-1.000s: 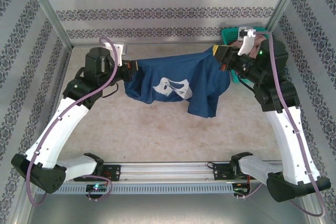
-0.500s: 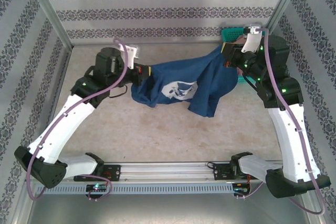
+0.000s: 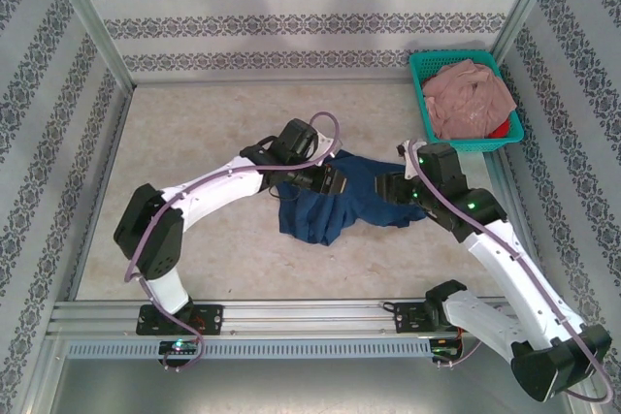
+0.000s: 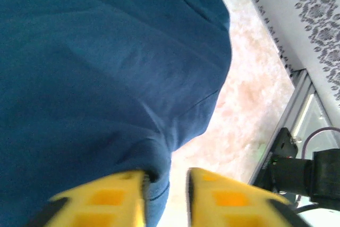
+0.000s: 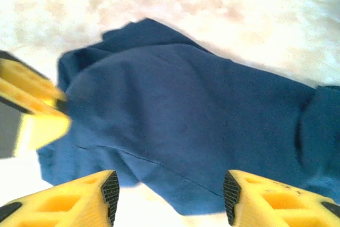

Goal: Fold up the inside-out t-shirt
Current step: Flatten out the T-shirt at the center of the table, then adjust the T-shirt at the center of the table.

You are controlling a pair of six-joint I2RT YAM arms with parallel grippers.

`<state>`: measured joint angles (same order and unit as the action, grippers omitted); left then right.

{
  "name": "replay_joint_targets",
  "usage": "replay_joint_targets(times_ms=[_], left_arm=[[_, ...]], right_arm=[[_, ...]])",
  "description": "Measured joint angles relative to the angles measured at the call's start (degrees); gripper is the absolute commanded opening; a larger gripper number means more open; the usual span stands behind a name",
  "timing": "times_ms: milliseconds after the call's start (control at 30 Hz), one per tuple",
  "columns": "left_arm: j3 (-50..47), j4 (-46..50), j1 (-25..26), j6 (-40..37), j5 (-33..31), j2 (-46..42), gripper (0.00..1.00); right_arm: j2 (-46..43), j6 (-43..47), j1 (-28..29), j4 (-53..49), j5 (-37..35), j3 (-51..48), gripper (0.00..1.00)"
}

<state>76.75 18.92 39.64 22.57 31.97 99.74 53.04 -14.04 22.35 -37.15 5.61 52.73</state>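
The inside-out t-shirt (image 3: pixel 315 218) lies bunched in a dark navy heap on the middle of the table. My left gripper (image 3: pixel 335 181) is well above the table at its left upper edge. In the left wrist view the left gripper (image 4: pixel 164 198) is open, and a fold of the t-shirt (image 4: pixel 106 78) rests against the left finger (image 4: pixel 101 203) without being pinched. My right gripper (image 3: pixel 386 189) sits at the heap's right side. In the right wrist view the right gripper (image 5: pixel 170 198) is wide open well above the t-shirt (image 5: pixel 186 115), with only the cloth's edge visible between its fingers.
A teal basket (image 3: pixel 423 94) stands at the back right corner and holds a dusty pink garment (image 3: pixel 471 94). Patterned walls close the table at the back and sides. A metal rail (image 3: pixel 291 317) with both arm bases runs along the near edge.
Both arms have swung down and inward from holding the shirt stretched at the back. Both grippers have opened, and the shirt has dropped into a heap mid-table.
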Motion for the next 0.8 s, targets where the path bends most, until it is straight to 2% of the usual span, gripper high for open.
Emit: replay_joint_targets(times_ms=[67,167,300,400,433,500,567,733,800], left_arm=[[0.0,0.4,-0.1,-0.3,0.0,0.0,0.58],[-2.5,0.1,-0.5,-0.7,-1.0,-3.6,0.65],[-10.6,-0.1,-0.7,-0.2,-2.1,-12.0,0.64],[-17.6,-1.9,-0.6,1.3,-2.2,-15.5,0.6],[-19.3,-2.2,-0.6,1.8,-2.3,-15.7,0.6],[-21.9,-2.9,0.1,2.4,-3.1,-14.8,0.6],[-22.8,-3.9,1.3,2.7,-4.5,-12.9,0.6],[-21.6,-7.4,4.6,2.8,-8.7,-7.0,0.6],[-19.9,-8.1,5.4,2.5,-10.2,-4.4,0.57]], right_arm=[[0.6,-1.3,2.1,4.5,2.7,-3.2,0.58],[3.3,-4.3,7.0,11.1,5.9,-9.6,0.59],[9.4,-9.9,12.8,20.4,7.8,-16.2,0.55],[15.0,-12.6,14.2,25.2,7.3,-17.1,0.51],[16.4,-13.2,14.2,26.9,7.2,-17.2,0.46],[20.1,-14.4,13.8,30.5,6.8,-17.2,0.28],[22.4,-15.5,13.1,32.1,6.4,-17.2,0.16],[20.7,-17.2,9.7,33.6,6.5,-18.8,0.04],[18.1,-17.6,8.5,33.8,7.2,-20.1,0.01]])
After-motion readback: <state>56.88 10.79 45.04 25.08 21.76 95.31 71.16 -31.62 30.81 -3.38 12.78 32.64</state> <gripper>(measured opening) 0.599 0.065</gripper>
